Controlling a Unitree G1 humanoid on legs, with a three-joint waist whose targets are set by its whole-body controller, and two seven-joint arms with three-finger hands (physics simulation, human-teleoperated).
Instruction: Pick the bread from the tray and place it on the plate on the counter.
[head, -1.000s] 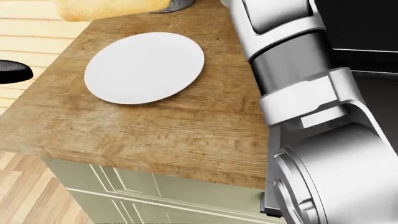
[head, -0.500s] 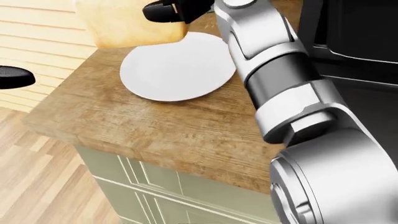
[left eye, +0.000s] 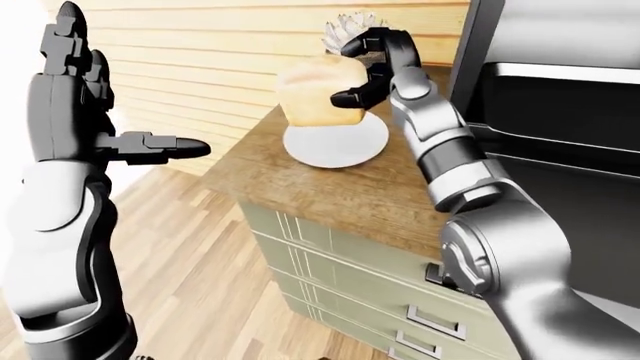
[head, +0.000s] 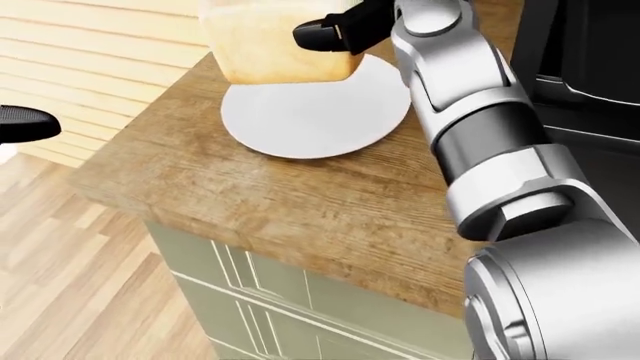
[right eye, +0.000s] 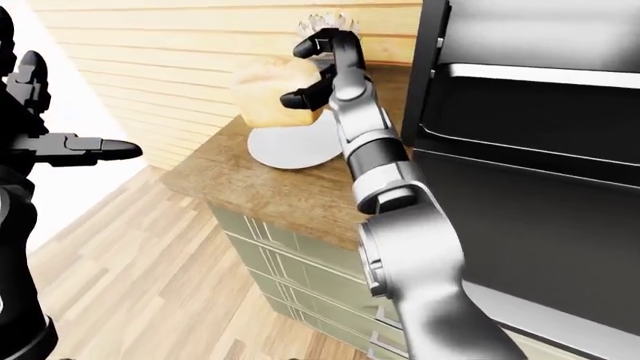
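The right hand (left eye: 365, 71) grips the bread (left eye: 318, 91), holding it just above the plate (head: 315, 116) at the plate's 11 o'clock edge. The pick looks done; lowering and release remain. The left hand (left eye: 85, 97) stands open, well apart at 9 o'clock.

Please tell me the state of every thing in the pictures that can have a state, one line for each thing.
bread: held in the air above the plate, not set down yet.
plate: flat on the counter, nothing on it.
right hand: fingers closed round the bread.
left hand: raised, open, holding nothing.
counter drawers: shut.
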